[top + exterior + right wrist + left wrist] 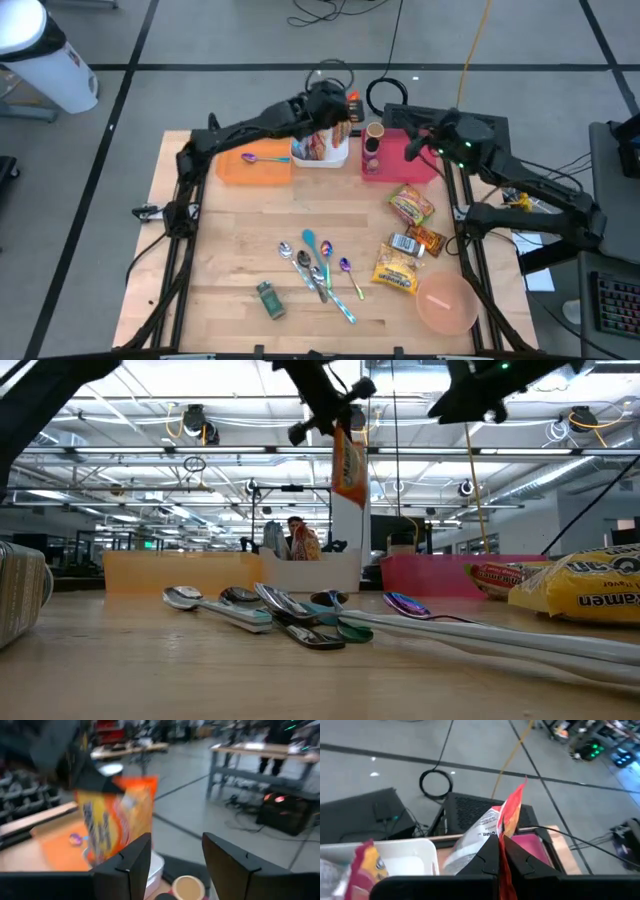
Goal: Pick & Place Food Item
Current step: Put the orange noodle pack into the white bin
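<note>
An orange and white snack packet (348,468) hangs in the air above the white bin (312,571) at the table's far edge, with my left gripper (335,118) shut on it. The white bin holds other packets (312,148). My right gripper (175,861) stands open over the pink bin (410,160) to the right of the packet, pointing toward it with nothing between its fingers. An orange bin (250,168) with a purple spoon in it stands left of the white one. My left gripper pinches the packet's upper end (343,432) between its two shut fingers (485,862), which slant down from the table's left. The packet hangs upright below the fingers, lifted clear of the white bin, and shows edge-on in the left wrist view.
A tall snack can (372,150) stands in the pink bin. Several food packets (408,206), among them a yellow ramen pack (396,270), lie at the right. Spoons (320,265) lie mid-table, with a pink bowl (445,302) near right and a small green object (270,298) near left.
</note>
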Controlling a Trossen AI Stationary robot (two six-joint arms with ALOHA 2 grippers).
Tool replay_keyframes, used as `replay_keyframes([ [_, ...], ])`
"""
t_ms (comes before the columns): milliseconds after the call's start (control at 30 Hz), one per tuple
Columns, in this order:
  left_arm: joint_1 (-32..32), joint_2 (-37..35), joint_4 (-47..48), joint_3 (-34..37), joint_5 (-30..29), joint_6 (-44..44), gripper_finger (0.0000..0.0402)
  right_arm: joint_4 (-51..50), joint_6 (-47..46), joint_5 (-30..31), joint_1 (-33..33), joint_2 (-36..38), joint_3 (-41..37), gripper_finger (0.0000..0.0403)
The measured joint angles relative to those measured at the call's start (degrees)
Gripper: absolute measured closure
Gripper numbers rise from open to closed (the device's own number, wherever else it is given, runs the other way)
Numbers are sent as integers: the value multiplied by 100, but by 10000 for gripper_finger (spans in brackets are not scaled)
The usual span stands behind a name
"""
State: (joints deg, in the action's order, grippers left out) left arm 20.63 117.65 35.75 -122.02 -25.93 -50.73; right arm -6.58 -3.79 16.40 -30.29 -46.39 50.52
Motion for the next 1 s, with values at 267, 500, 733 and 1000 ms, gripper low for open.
replay_keyframes([
  [267, -88, 408, -311, 4, -782, -384, 400, -30, -1, 30, 1, 821, -596, 234],
  [500, -77, 522, 112, 9, -1091, -565, 400, -52, -63, 29, 1, 1107, -806, 234],
  [733, -79, 725, 310, 63, -1352, -917, 400, -52, -46, 25, 3, 1096, -811, 234],
  [1000, -79, 929, 475, 59, -1411, -1085, 400, -56, -2, 23, 3, 1075, -813, 234],
])
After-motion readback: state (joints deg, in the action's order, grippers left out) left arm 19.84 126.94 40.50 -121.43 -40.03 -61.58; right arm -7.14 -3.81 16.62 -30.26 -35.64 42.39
